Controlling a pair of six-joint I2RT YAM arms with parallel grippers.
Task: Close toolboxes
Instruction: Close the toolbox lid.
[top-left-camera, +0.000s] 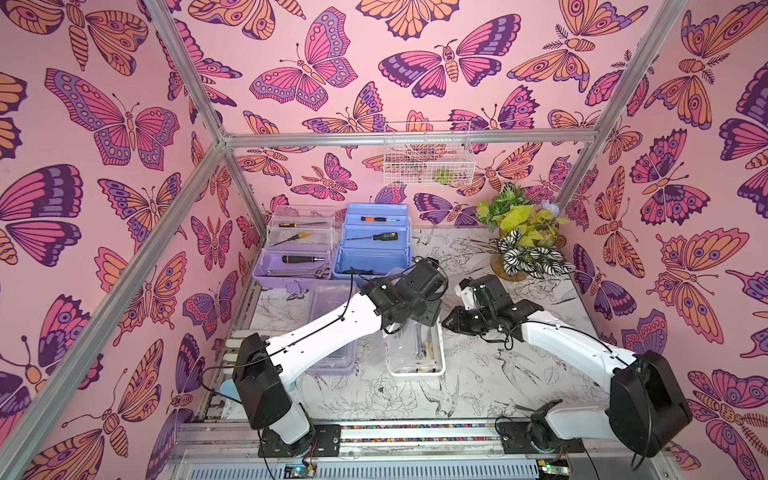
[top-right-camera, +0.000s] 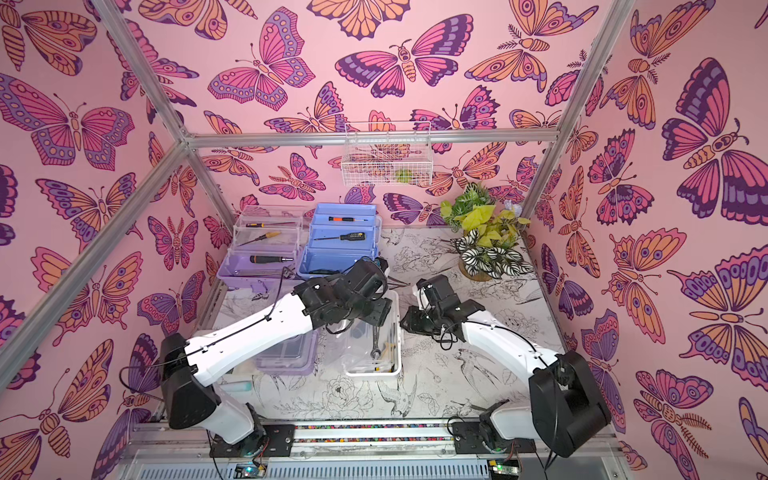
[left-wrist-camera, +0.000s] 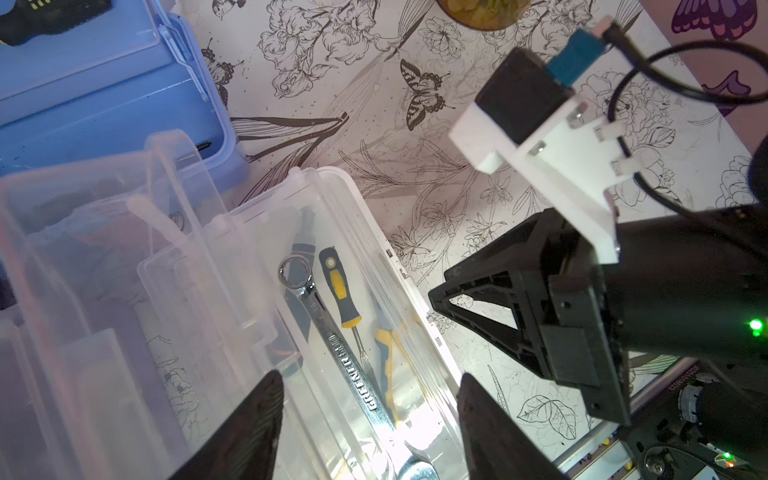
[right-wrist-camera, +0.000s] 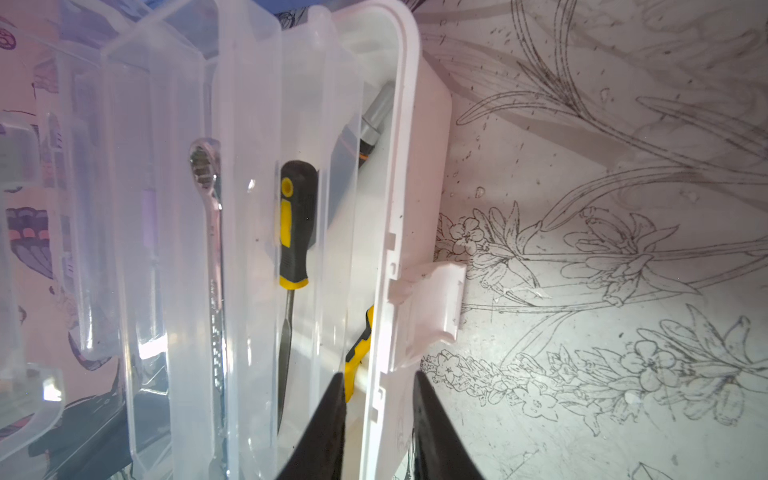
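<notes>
The white toolbox (top-left-camera: 436, 365) sits mid-table, with a wrench (left-wrist-camera: 332, 332) and a yellow-black screwdriver (left-wrist-camera: 338, 286) showing through its clear lid. Its white latch (right-wrist-camera: 436, 307) sticks out unfastened. My left gripper (left-wrist-camera: 369, 376) hangs open above this box, with nothing between its fingers. My right gripper (right-wrist-camera: 378, 378) stands narrowly open astride the box's right rim beside the latch, touching neither side. At the back, a lilac toolbox (top-left-camera: 291, 270) and a blue toolbox (top-left-camera: 374, 257) stand open with their trays stepped up. A second lilac toolbox (top-left-camera: 332, 361) lies under my left arm with its lid down.
A potted plant (top-left-camera: 519, 241) stands at the back right. A white wire basket (top-left-camera: 428, 158) hangs on the back wall. Aluminium frame posts edge the table, and pink butterfly walls close in three sides.
</notes>
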